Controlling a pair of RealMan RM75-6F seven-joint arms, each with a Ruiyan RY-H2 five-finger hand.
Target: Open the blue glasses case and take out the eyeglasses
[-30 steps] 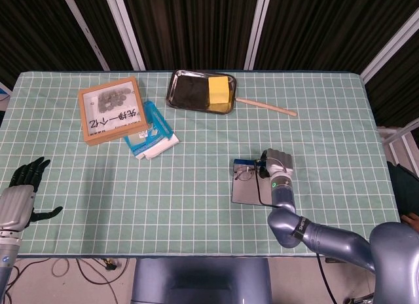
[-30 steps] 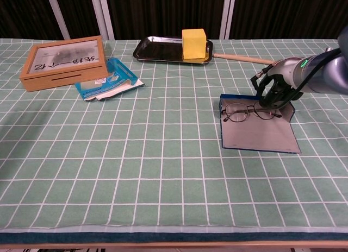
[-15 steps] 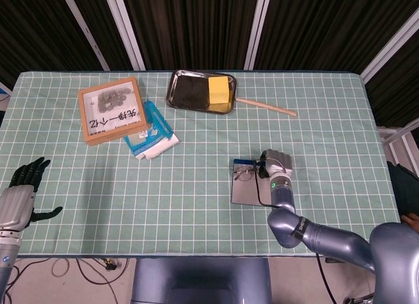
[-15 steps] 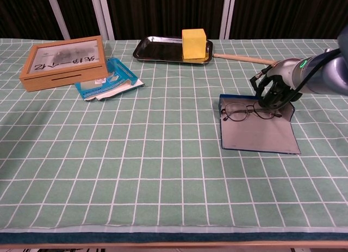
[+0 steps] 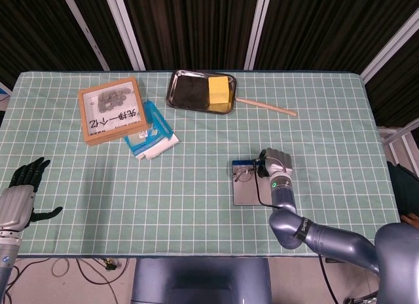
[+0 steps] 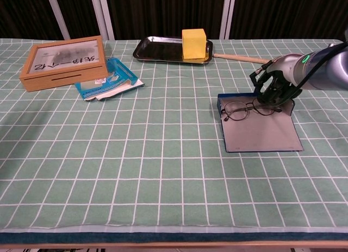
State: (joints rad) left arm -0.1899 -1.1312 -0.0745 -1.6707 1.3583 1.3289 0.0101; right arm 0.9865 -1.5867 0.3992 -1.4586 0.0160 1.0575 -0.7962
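Observation:
The blue glasses case (image 6: 261,133) lies open on the right of the table, its grey lid flat toward me; it also shows in the head view (image 5: 247,191). The thin-framed eyeglasses (image 6: 243,109) lie across its far, blue-walled half (image 5: 245,173). My right hand (image 6: 277,86) curls over the right end of the eyeglasses and grips the case's far right edge there (image 5: 275,162). My left hand (image 5: 23,186) hovers by the table's near left edge with its fingers spread, holding nothing. It is out of the chest view.
A wooden framed box (image 6: 64,59) and a blue packet (image 6: 109,78) sit at the far left. A black tray (image 6: 163,50) with a yellow block (image 6: 194,43) stands at the far middle, with a wooden stick (image 6: 242,58) to its right.
My right hand has moved slightly up and away with the case's edge in it. The case has shifted a little with it. The left hand has stayed still.

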